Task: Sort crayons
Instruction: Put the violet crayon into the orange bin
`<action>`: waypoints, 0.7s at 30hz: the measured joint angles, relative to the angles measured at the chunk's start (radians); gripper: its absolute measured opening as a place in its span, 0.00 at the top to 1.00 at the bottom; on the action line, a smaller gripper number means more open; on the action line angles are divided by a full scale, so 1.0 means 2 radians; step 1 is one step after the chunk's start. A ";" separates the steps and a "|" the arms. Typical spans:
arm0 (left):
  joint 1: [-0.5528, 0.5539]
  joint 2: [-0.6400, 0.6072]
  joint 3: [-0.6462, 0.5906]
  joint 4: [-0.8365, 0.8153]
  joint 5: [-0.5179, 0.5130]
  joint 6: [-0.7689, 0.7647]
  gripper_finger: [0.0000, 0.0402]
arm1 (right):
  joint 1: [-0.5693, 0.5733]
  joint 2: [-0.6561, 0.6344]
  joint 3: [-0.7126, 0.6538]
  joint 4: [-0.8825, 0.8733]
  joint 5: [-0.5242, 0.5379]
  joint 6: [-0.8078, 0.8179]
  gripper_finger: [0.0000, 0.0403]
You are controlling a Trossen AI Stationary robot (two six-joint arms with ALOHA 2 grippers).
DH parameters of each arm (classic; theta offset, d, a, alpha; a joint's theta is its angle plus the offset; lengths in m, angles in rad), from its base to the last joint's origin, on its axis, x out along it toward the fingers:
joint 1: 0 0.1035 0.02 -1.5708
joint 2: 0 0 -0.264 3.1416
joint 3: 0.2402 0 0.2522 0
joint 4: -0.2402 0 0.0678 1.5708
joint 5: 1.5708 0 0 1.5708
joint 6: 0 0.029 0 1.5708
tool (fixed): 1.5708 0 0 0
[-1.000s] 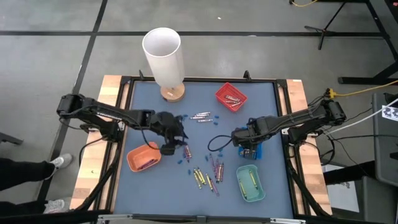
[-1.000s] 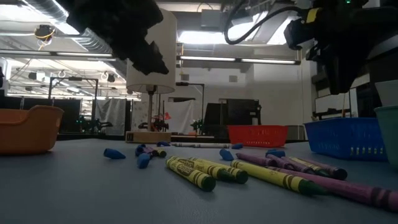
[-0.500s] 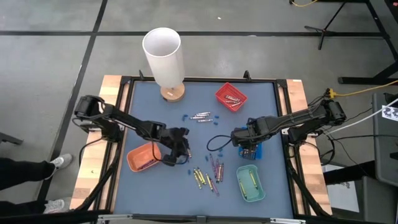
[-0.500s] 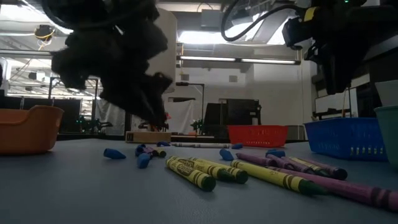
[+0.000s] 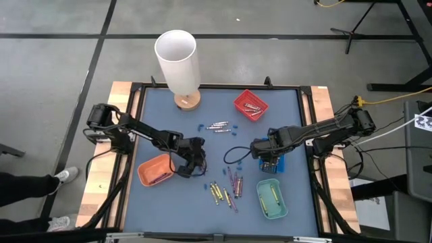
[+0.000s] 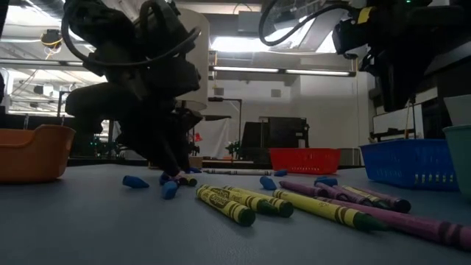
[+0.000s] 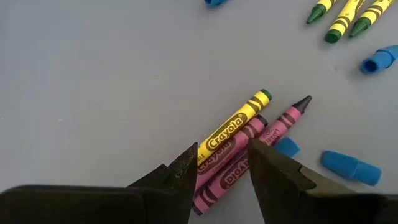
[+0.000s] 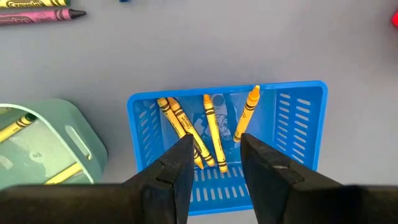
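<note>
Now left hand (image 7: 222,163) open — straddling 2 pink crayons (image 7: 233,155) on mat.

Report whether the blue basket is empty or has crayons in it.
Not empty. The blue basket holds several gold-orange crayons lying along its floor, seen in the right wrist view, with the right gripper open above it.

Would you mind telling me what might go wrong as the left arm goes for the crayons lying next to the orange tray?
1. The left end effector stands open over three touching crayons, one yellow crayon and two pink crayons; closing may pinch two colours together.
2. Blue bits lie beside them and could get caught or pushed.
3. The orange tray sits near the left arm; a swing might knock it.
</note>
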 joint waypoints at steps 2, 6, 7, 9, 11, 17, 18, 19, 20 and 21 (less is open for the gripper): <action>0.000 0.000 0.000 -0.004 0.000 0.000 0.68 | 0.000 0.000 0.000 0.000 0.000 0.000 0.68; 0.000 0.000 0.001 -0.023 0.003 0.000 0.68 | 0.000 0.000 0.000 0.000 0.000 0.000 0.68; 0.000 0.000 0.001 -0.026 0.004 0.000 0.68 | 0.000 0.000 0.000 0.000 0.000 0.000 0.68; -0.001 -0.001 0.001 -0.033 0.007 0.000 0.68 | 0.000 0.000 0.000 0.000 0.000 0.000 0.68; -0.001 -0.001 0.001 -0.036 0.008 0.001 0.68 | 0.000 0.000 0.000 0.000 0.000 0.000 0.68; -0.006 0.000 0.001 -0.052 0.002 0.001 0.68 | 0.000 0.000 0.000 0.001 0.000 0.000 0.68; -0.007 0.000 0.001 -0.056 0.001 0.001 0.68 | 0.000 0.000 0.000 0.001 0.000 0.000 0.68; -0.007 0.000 0.001 -0.060 0.000 0.001 0.68 | 0.000 0.000 0.000 0.001 0.000 0.000 0.68; -0.007 0.000 0.001 -0.062 0.002 0.000 0.68 | 0.000 0.000 0.000 0.001 0.000 0.000 0.68; -0.006 0.000 0.001 -0.064 0.004 0.000 0.68 | 0.000 0.000 0.000 0.001 0.000 0.000 0.68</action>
